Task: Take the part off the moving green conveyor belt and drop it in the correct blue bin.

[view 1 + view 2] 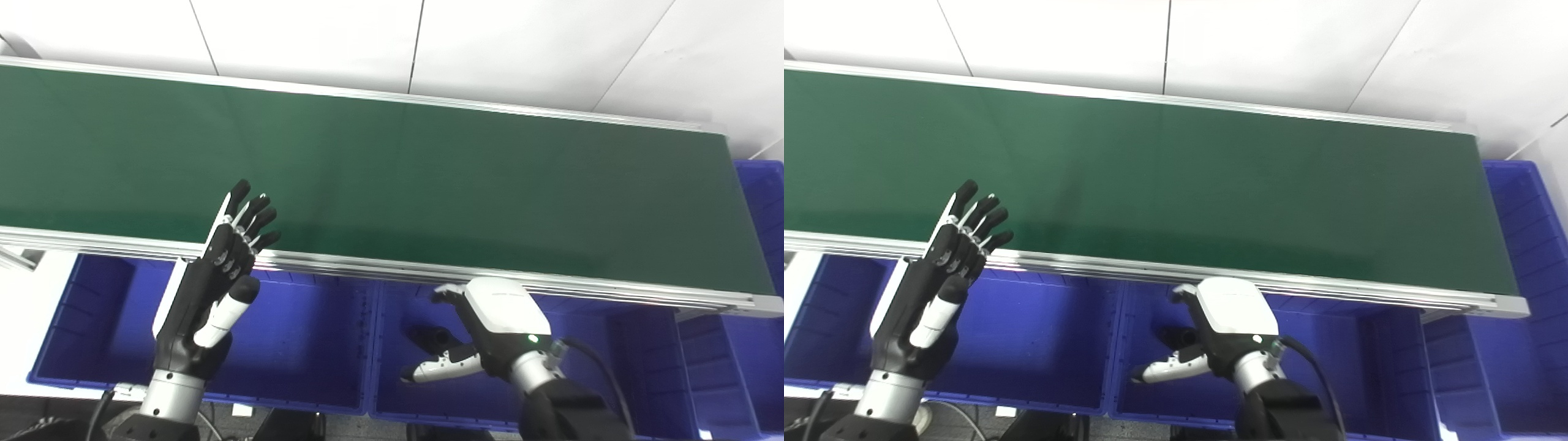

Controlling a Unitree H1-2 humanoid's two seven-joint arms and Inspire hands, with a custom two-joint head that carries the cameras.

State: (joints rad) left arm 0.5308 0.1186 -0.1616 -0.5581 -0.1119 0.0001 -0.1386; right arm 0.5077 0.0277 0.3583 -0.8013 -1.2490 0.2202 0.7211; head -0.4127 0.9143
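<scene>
The green belt (392, 184) runs across the middle of the frame from the left edge to the right, its surface bare, with a silver rail along its near edge. Below it, along the bottom of the frame, stands a row of blue bins: the left bin (294, 343), the middle bin (392, 392) and a right bin (704, 367) split by dividers; another blue bin (762, 196) sits at the right edge past the belt's end. The left hand (211, 288) is raised at lower left over the left bin, palm turned sideways, fingers (257, 217) straight and spread apart, their tips reaching over the rail onto the belt's near edge; it holds nothing. The right hand (490, 331) hangs at lower centre over the middle bin, back of the hand up, its thumb pointing left and its fingers curled downward beneath the white shell. Just left of it, low inside the middle bin, lies a small dark part (432, 337), close to the fingers; whether they touch or grasp it cannot be told from either view.
</scene>
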